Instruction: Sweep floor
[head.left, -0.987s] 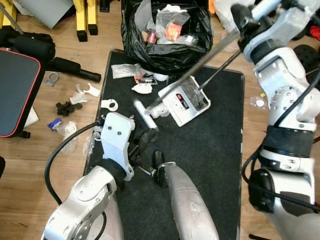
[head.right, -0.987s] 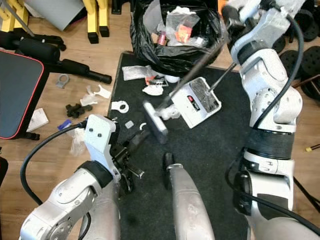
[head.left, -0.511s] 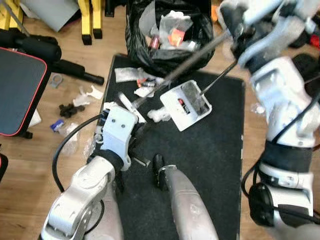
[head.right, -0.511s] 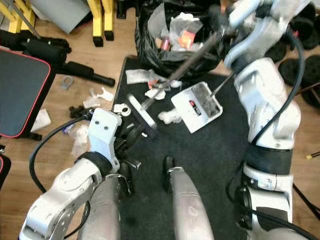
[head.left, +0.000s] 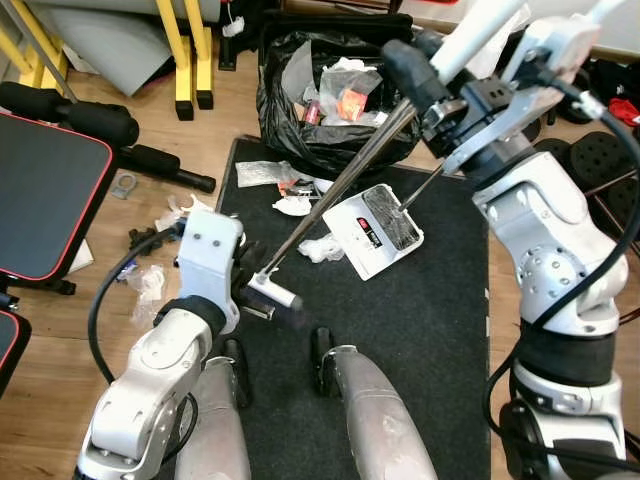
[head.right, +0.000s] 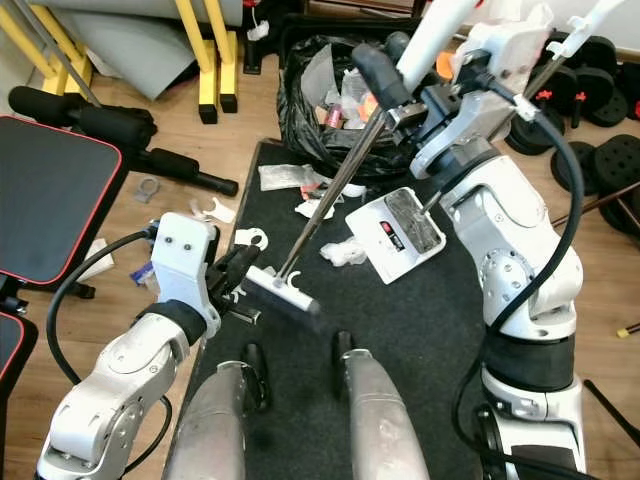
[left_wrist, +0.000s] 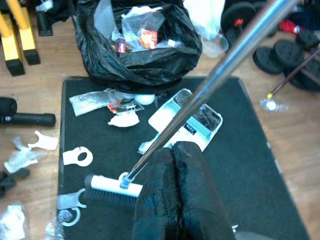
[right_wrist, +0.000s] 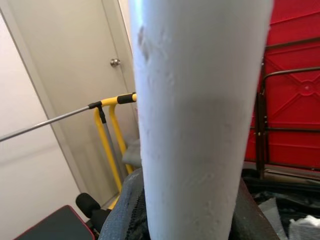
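Light, stiff long-handled broom (head.right: 320, 205), best held high on its white grip where right gripper (head.right: 425, 95) jaws pinch it; left gripper (left_wrist: 172, 192) jaws pressed together beside brush head (left_wrist: 112, 186) on black mat (head.left: 420, 300).

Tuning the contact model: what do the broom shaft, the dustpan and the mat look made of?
Broom shaft: bare metal by its look, silvery with a bright streak along it.
Dustpan: probably hard plastic, white, smooth, moulded rim.
Mat: black, matte, finely speckled; rubber or dense foam, can't tell which.
Bin bag: thin black plastic film, glossy and creased.
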